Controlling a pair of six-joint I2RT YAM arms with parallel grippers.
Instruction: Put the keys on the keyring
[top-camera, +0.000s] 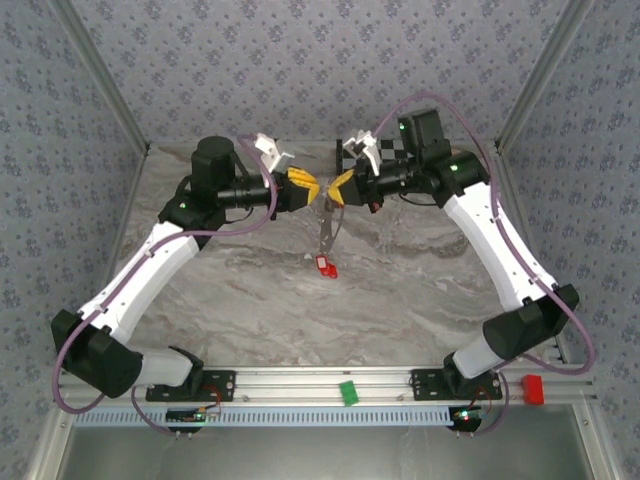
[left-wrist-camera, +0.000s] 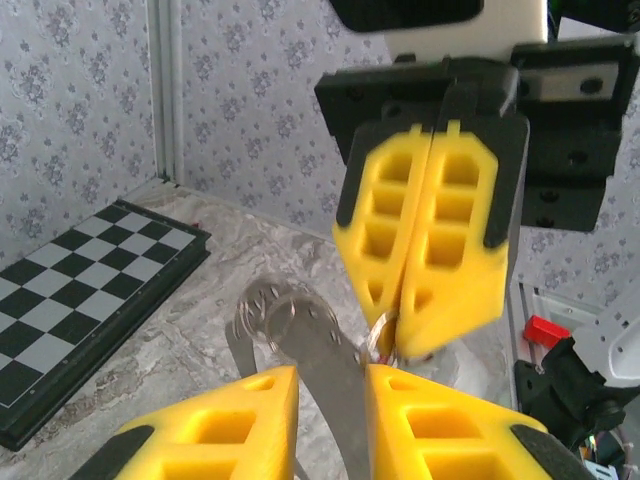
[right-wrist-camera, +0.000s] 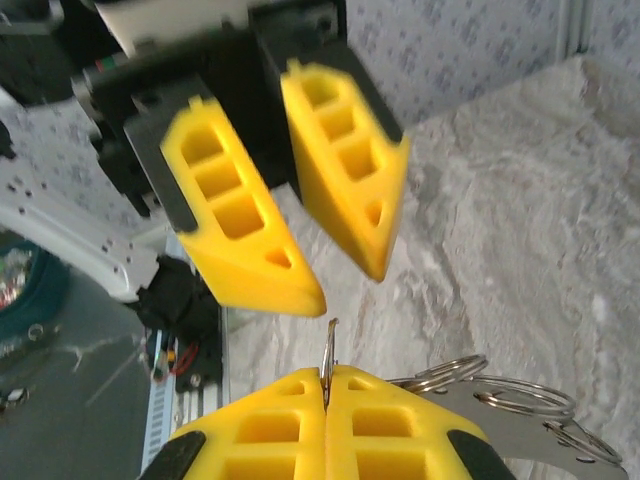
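My right gripper is shut on the keyring, a thin wire loop that sticks up from between its fingers. A silver metal strip carrying more rings hangs from the loop. My left gripper faces the right one tip to tip. Its jaws stand a little apart, the strip shows through the gap, and nothing is pinched. In the top view both grippers meet above the table's middle. A red-headed key is at the strip's lower end. I cannot tell whether it hangs or lies on the marble.
A folded chessboard lies at the back of the marble table, behind the right arm. A green block and a red block sit on the front rail. Patterned walls close in the left, right and back.
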